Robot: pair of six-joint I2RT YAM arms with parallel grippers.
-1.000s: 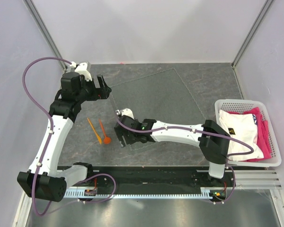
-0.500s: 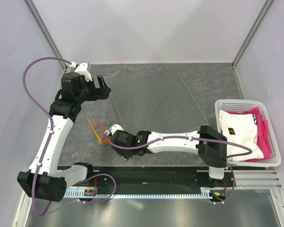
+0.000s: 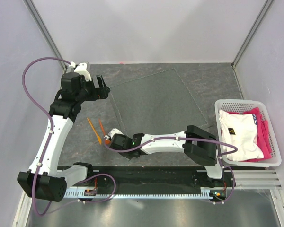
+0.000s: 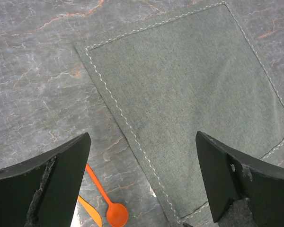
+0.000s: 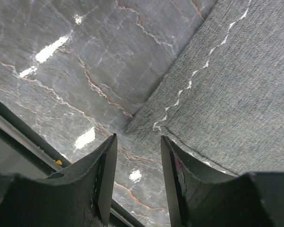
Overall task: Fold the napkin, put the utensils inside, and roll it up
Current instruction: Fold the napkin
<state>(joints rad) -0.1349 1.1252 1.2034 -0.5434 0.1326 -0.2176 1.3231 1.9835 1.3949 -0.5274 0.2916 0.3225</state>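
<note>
The dark grey napkin [image 3: 156, 104] lies flat and unfolded on the table, with a pale stitched hem; it also fills the left wrist view [image 4: 189, 94]. Two orange utensils lie left of it: a spoon [image 3: 102, 128] [image 4: 106, 198] and a slimmer one [image 3: 92, 127] [image 4: 90, 210]. My left gripper [image 3: 102, 88] [image 4: 143, 142] hovers open above the napkin's left corner. My right gripper [image 3: 114, 140] [image 5: 136, 146] is low at the napkin's near corner [image 5: 132, 127], jaws part open with only bare table between them and the corner just ahead of the tips.
A white basket [image 3: 274, 161] at the right edge holds a white cloth [image 3: 236, 130] and a pink cloth [image 3: 262, 137]. The black rail of the table's near edge [image 5: 19, 137] runs right beside my right gripper. Pale walls enclose the table.
My right arm has swung toward the near edge, down to the napkin's near corner, and its jaws have narrowed. The left arm, napkin and utensils have not moved.
</note>
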